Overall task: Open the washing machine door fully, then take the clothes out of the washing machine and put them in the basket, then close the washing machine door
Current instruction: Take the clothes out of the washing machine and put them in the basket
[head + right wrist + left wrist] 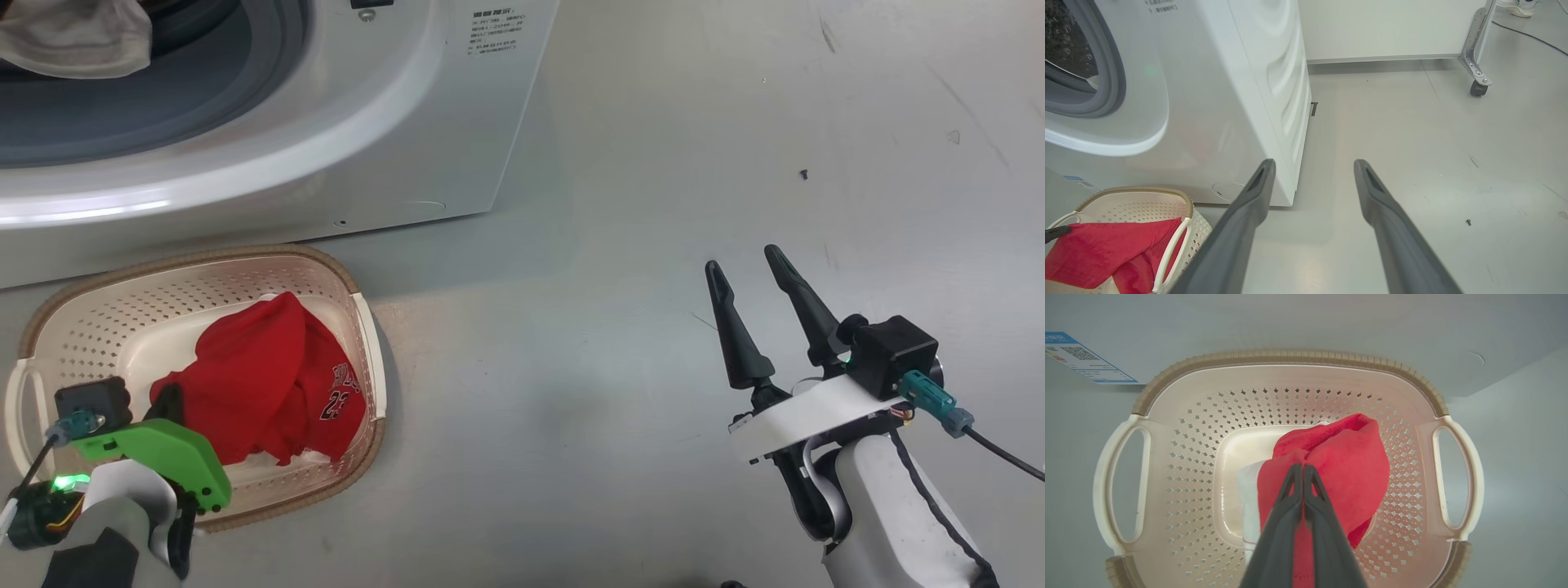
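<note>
The washing machine (pixel 457 122) stands at the upper left, its grey-rimmed drum mouth (pixel 163 114) uncovered; the washing machine door is out of view. A whitish cloth (pixel 73 37) hangs in the mouth. The cream basket (pixel 359 294) sits on the floor in front of it and holds red clothes (pixel 261 376), a jersey printed 23. In the left wrist view my left gripper (pixel 1303 467) is shut on the red fabric (pixel 1351 465) above the basket (pixel 1290 357), with a white piece (pixel 1249 498) beneath. My right gripper (pixel 747 265) stands open over bare floor, nothing between its fingers.
Grey floor stretches right of the machine. In the right wrist view, a white panel on a metal castor leg (pixel 1478 85) stands at the back, and a small screw (pixel 1468 222) lies on the floor. A blue label (pixel 1081 357) is on the machine's lower front.
</note>
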### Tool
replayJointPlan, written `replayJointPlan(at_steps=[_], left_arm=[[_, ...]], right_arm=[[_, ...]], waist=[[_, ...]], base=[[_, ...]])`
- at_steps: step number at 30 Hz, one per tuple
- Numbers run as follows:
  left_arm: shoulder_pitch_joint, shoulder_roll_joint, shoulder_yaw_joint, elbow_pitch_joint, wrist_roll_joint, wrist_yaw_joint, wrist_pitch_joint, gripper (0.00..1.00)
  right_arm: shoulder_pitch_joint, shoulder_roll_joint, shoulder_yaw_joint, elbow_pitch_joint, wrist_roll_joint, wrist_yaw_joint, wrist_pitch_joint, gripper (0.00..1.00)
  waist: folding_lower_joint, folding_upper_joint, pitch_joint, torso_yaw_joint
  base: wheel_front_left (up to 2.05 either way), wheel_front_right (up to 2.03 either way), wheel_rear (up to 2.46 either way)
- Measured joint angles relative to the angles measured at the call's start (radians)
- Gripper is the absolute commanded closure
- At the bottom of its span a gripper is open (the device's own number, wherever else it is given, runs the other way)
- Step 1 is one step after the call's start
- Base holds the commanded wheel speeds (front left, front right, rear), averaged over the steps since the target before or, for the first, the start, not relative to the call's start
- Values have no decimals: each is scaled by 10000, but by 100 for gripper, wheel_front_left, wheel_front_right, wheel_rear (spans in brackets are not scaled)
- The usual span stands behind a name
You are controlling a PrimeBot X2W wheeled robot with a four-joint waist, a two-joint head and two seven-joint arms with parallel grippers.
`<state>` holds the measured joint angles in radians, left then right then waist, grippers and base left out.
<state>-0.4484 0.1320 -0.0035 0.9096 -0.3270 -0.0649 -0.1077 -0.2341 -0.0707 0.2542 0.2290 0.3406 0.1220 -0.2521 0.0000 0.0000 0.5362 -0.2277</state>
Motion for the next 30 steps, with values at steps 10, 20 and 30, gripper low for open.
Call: replayJointPlan(at_steps=[10, 20, 30], left_arm=[[-300, -119, 94, 669, -119, 113, -272, 97], [-605, -161, -4, 1118, -132, 111, -798, 0], [-852, -343, -337, 1129, 71, -82, -1174, 0]], right_arm=[[-45, -21, 0, 29, -88, 0, 0, 0], [-46, -19, -2, 117, -88, 0, 0, 0], [-45, -12, -19, 219, -88, 0, 0, 0]], waist=[[0, 0, -48, 76], [0, 0, -211, 120], [0, 0, -659, 236]], base=[[0, 0, 0], [0, 0, 0], [0, 0, 0]])
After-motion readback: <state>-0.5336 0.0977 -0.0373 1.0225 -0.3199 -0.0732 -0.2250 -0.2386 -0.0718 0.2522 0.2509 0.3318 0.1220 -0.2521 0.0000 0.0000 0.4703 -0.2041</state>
